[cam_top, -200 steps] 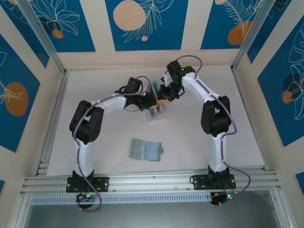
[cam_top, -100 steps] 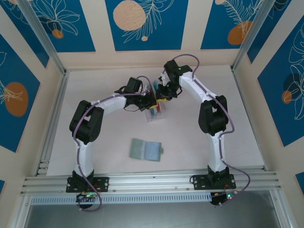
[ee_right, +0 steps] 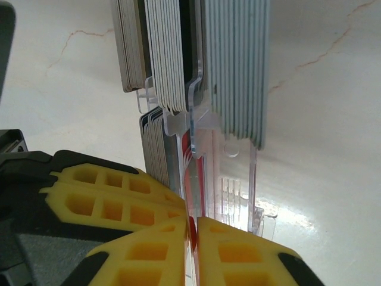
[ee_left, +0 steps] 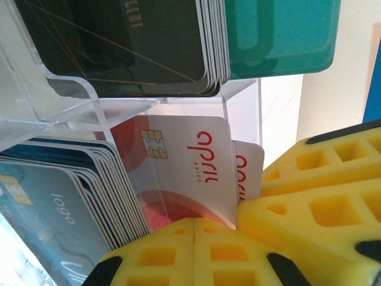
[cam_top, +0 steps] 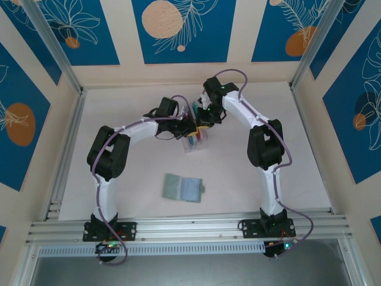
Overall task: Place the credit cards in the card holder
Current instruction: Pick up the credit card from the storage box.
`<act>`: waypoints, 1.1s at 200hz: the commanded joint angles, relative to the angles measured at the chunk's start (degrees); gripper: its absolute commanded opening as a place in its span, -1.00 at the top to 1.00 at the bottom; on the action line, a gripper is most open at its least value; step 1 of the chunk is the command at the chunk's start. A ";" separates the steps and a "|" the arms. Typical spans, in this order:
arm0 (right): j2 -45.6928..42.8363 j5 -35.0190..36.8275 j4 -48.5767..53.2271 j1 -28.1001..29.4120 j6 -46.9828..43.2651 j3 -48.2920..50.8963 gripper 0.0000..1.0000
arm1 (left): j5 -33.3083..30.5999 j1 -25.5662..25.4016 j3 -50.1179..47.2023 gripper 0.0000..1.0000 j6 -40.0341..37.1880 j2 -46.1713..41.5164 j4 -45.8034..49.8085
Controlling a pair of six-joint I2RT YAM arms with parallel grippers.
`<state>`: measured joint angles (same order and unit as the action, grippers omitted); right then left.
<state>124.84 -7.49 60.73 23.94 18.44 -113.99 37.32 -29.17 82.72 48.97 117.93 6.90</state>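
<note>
The credit cards stand in stacks in a clear plastic rack at mid-table. My right gripper is shut on the edge of a red card in the rack's lower slot. That red and white card also faces the left wrist camera, with a second one behind it. My left gripper is shut, pads together with nothing seen between them, pressed against the rack beside the right gripper's fingers. The sage green card holder lies open and flat on the table, nearer the arm bases.
Teal cards and dark cards fill the rack's upper slots, and blue cards sit beside the red ones. Both arms meet over the rack. Aluminium rails border the white tabletop.
The right arm has swung slightly left, toward the rack. The left arm, the rack and the card holder have not moved.
</note>
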 commanded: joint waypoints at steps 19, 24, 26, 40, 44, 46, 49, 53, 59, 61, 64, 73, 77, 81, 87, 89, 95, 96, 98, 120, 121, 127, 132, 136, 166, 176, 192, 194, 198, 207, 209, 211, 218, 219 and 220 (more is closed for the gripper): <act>-0.04 0.34 1.58 0.31 -0.01 -0.96 0.92 | -2.29 -0.58 -1.95 1.00 -1.27 2.61 0.99; -0.32 0.52 1.67 0.43 -0.05 -0.97 0.93 | -2.31 -0.57 -1.95 1.00 -1.32 2.65 0.97; -0.41 0.71 1.72 0.41 -0.02 -1.03 0.94 | -2.33 -0.61 -1.95 1.00 -1.33 2.66 0.96; -1.18 1.71 2.23 0.57 -0.15 -1.27 0.95 | -2.26 -0.63 -1.95 1.00 -1.33 2.67 1.09; -1.53 2.04 2.41 0.65 -0.24 -1.28 0.95 | -2.37 -0.63 -1.95 1.00 -1.33 2.66 1.10; -1.62 2.08 2.48 0.66 -0.24 -1.25 0.95 | -2.35 -0.63 -1.97 1.00 -1.33 2.66 1.08; -1.96 2.28 2.51 0.71 -0.37 -1.24 0.95 | -2.43 -0.63 -1.95 1.00 -1.33 2.66 1.18; -2.15 2.44 2.55 0.78 -0.38 -1.28 0.95 | -2.44 -0.62 -1.95 1.00 -1.38 2.66 1.25; -2.52 2.76 2.73 0.75 -0.42 -1.24 0.96 | -2.52 -0.55 -2.01 1.00 -1.43 2.56 1.34; -2.70 2.88 2.73 0.75 -0.42 -1.28 0.96 | -2.52 -0.54 -2.03 1.00 -1.49 2.57 1.29; -2.90 2.98 2.73 0.75 -0.43 -1.24 0.96 | -2.56 -0.53 -2.03 1.00 -1.49 2.57 1.36; -3.49 3.47 2.97 0.78 -0.51 -1.31 0.96 | -2.63 -0.54 -2.12 1.00 -1.45 2.55 1.32; -3.65 3.67 3.08 0.80 -0.57 -1.32 0.96 | -2.61 -0.54 -2.20 1.00 -1.47 2.53 1.36; -3.92 3.87 3.16 0.76 -0.59 -1.39 0.96 | -2.62 -0.54 -2.21 1.00 -1.45 2.48 1.37; -4.11 4.05 3.25 0.76 -0.59 -1.40 0.96 | -2.62 -0.51 -2.27 1.00 -1.45 2.44 1.35; -4.21 4.12 3.25 0.80 -0.70 -1.45 0.96 | -2.61 -0.49 -2.36 1.00 -1.43 2.41 1.36; -4.48 4.30 3.34 0.75 -0.69 -1.41 0.97 | -2.64 -0.54 -2.43 1.00 -1.34 2.39 1.30; -4.54 4.31 3.39 0.75 -0.73 -1.41 0.97 | -2.67 -0.54 -2.45 1.00 -1.38 2.35 1.29; -4.59 4.36 3.44 0.75 -0.74 -1.41 0.97 | -2.66 -0.54 -2.45 1.00 -1.34 2.32 1.26; -5.21 4.67 3.61 0.58 -0.77 -1.28 0.97 | -2.63 -0.54 -2.78 1.00 -1.34 1.92 1.04; -5.22 4.67 3.56 0.53 -0.77 -1.25 0.98 | -2.62 -0.54 -2.80 1.00 -1.34 1.89 1.07; -5.28 4.67 3.61 0.50 -0.81 -1.23 0.98 | -2.64 -0.54 -2.82 1.00 -1.28 1.78 1.09; -5.38 4.59 3.61 0.54 -0.77 -1.16 0.98 | -2.62 -0.53 -2.87 1.00 -1.33 1.69 1.10; -5.45 4.59 3.61 0.49 -0.78 -1.14 0.99 | -2.68 -0.54 -2.78 1.00 -1.33 1.67 1.15; -5.82 4.21 3.61 0.40 -0.84 -1.05 1.00 | -2.75 -0.38 -2.57 1.00 -1.34 1.76 1.44; -6.00 4.23 3.68 0.40 -0.85 -1.14 1.00 | -2.76 -0.41 -2.52 1.00 -1.34 1.75 1.43; -6.50 4.19 3.70 0.40 -0.91 -1.14 1.00 | -2.68 -0.38 -2.41 1.00 -1.46 1.73 1.62; -6.57 4.07 3.70 0.40 -0.89 -1.14 1.00 | -2.69 -0.39 -2.39 1.00 -1.43 1.72 1.60; -6.70 4.05 3.65 0.36 -0.88 -1.16 1.00 | -2.65 -0.38 -2.39 1.00 -1.53 1.71 1.69; -6.96 4.06 3.68 0.33 -0.86 -1.25 1.00 | -2.57 -0.45 -2.30 1.00 -1.55 1.69 1.70; -7.04 4.01 3.69 0.32 -0.93 -1.23 1.00 | -2.57 -0.43 -2.30 1.00 -1.56 1.73 1.71; -7.06 3.98 3.69 0.25 -0.88 -1.23 1.00 | -2.60 -0.40 -2.23 1.00 -1.50 1.66 1.72; -7.19 3.96 3.78 0.24 -0.87 -1.43 1.00 | -2.51 -0.30 -2.21 1.00 -1.55 1.54 1.72; -7.21 3.92 3.78 0.19 -0.91 -1.42 1.00 | -2.51 -0.33 -2.21 1.00 -1.57 1.53 1.72; -7.27 3.99 3.78 0.21 -0.88 -1.41 1.00 | -2.52 -0.35 -2.21 1.00 -1.50 1.52 1.72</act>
<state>121.21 -2.74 62.85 24.47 18.17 -114.32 37.52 -29.17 82.11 48.95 117.93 5.39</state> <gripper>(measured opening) 0.050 0.039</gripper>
